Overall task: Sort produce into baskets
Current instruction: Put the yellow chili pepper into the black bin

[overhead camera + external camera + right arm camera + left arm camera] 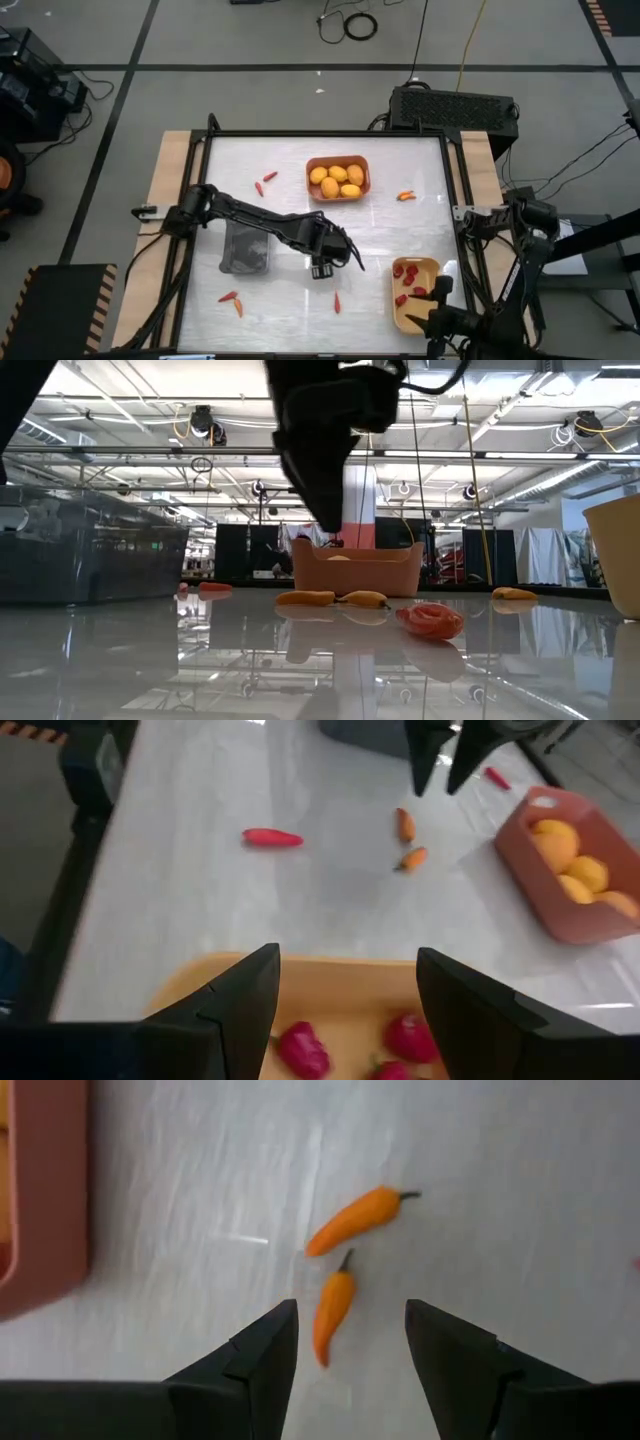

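Slim glossy orange chilies (333,1312), wedge-shaped dark fingers (258,1363)

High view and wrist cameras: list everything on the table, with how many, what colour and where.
table: one, white top
orange basket: one, orange, far side, middle
round fruits: five, yellow-orange, in the orange basket
yellow basket: one, yellow, near right corner
berries: several, red, in the yellow basket
grey basket: one, dark grey, left of centre
chilis: at least eight, red and orange, loose on the table
orange chili pair: two of those, below the left gripper
left gripper: open, above the orange chili pair
right gripper: open, over the yellow basket
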`<state>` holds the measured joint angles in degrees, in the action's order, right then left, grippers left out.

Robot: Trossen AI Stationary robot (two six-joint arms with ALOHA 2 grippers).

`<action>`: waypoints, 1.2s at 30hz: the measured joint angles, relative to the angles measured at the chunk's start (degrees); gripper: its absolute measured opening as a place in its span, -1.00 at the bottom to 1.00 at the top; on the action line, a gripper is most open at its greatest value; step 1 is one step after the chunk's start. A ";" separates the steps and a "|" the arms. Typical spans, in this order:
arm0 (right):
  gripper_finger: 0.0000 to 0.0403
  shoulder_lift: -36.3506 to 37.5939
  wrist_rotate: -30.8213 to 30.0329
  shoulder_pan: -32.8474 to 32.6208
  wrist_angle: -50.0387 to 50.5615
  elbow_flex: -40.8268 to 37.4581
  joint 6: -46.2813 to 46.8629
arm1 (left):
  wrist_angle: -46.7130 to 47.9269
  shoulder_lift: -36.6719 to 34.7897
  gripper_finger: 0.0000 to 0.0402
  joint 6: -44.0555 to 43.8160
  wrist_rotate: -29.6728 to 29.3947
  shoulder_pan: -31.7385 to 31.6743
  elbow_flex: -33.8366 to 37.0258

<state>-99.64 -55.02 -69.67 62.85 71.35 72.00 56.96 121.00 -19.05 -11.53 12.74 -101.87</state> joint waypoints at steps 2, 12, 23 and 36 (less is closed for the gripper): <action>0.12 1.34 0.11 0.45 3.06 0.00 0.86 | -3.25 -2.13 -0.04 -0.15 0.00 -0.60 3.99; -0.06 13.24 0.40 6.98 9.95 -7.18 -8.56 | -33.05 -14.81 -0.20 -1.65 7.12 -5.38 29.16; -0.42 49.31 7.25 17.30 -32.99 -35.66 -36.39 | -35.80 -14.85 -0.22 1.71 8.42 -5.47 32.12; -0.97 55.82 22.38 20.48 -65.32 -51.63 -49.11 | -35.18 -12.18 -0.22 1.79 8.30 -5.02 32.07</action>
<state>-43.81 -32.64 -49.19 -2.47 19.73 22.89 21.78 108.82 -17.25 -3.22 7.72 -69.80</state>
